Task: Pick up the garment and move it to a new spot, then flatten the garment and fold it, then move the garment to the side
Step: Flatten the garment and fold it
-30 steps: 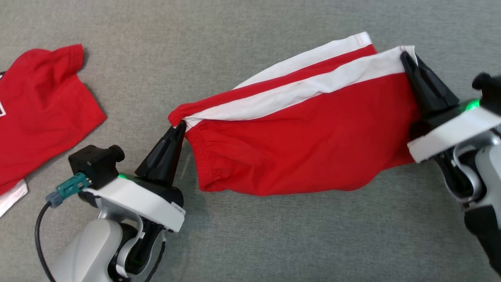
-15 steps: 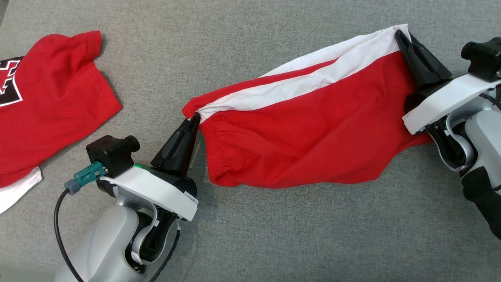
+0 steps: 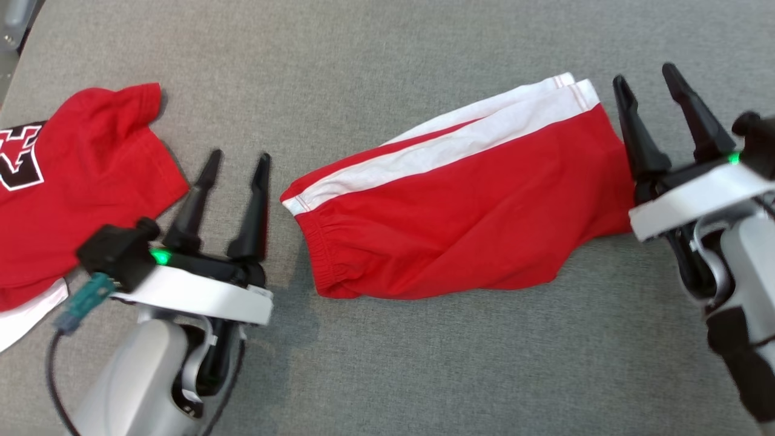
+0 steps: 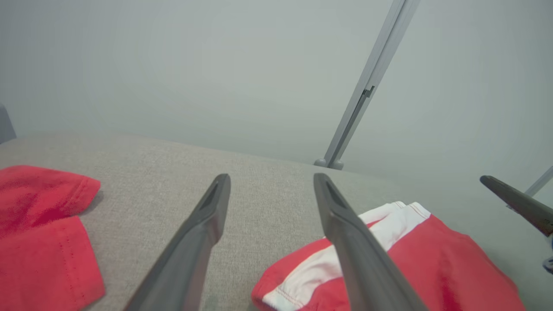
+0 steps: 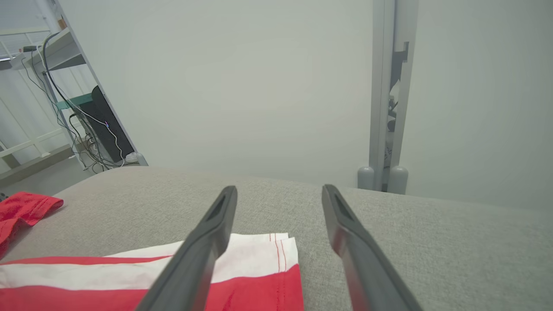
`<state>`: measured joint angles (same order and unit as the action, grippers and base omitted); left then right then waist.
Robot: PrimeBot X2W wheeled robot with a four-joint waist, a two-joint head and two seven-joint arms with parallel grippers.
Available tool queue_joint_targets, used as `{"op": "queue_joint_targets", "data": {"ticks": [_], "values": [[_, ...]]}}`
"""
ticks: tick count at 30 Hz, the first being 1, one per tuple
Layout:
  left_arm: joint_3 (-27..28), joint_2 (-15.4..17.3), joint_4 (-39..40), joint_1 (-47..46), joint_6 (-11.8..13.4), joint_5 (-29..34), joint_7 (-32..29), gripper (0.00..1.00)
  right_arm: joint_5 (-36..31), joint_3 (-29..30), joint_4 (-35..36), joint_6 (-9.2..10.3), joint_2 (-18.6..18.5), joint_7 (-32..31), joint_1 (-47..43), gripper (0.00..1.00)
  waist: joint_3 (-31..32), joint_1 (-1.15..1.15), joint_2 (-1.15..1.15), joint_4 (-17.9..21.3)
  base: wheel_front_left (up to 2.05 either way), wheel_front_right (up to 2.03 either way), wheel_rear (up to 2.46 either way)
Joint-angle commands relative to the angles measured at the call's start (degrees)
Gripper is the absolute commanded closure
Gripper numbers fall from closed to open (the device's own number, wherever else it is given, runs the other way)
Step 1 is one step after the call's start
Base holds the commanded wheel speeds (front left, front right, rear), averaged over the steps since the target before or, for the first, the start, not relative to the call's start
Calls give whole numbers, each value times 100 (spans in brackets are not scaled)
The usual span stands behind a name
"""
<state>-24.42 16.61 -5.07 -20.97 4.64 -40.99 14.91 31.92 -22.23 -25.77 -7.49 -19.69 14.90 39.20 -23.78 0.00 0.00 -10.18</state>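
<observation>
Both sets are spread wide and holding nothing. My left fingers (image 3: 255,200) sit just off the waistband end of the red shorts with white side stripes (image 3: 460,206), and my right fingers (image 3: 633,127) are right at the hem end. The shorts lie flat between them on the grey fabric-covered table (image 3: 387,363). There's plenty of bare cloth behind the fingers, on my side. A red t-shirt (image 3: 72,181) lies left of the left fingers, near the table's edge. A second ago both were pinching those corners.

Left gripper (image 3: 236,162) released shorts (image 3: 460,200); right gripper (image 3: 645,82) released too; shorts lie flat.
</observation>
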Motion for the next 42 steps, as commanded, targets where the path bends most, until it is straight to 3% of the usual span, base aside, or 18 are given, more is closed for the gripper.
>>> {"op": "queue_joint_targets", "data": {"ticks": [1,10,20,31,42], "values": [[187,-29,115,25,29,164,39,0,-175,166,155,-2,62,30,-203,0,114,0,0,71,0,0,0],[909,-181,231,528,-118,1102,27,0,-1127,1053,1365,-2,492,32,-1564,0,447,0,0,281,0,0,0],[1058,-110,-60,899,-308,1242,28,0,-1343,1271,1735,-2,642,32,-2175,0,495,0,0,407,0,0,0],[1056,-184,-183,798,-369,1196,28,0,-1262,1283,1697,-2,553,32,-2020,0,495,0,0,358,0,0,0],[985,-390,-230,464,-559,1199,28,0,-925,593,302,-2,164,-109,-1214,0,133,0,0,32,0,0,0]]}}
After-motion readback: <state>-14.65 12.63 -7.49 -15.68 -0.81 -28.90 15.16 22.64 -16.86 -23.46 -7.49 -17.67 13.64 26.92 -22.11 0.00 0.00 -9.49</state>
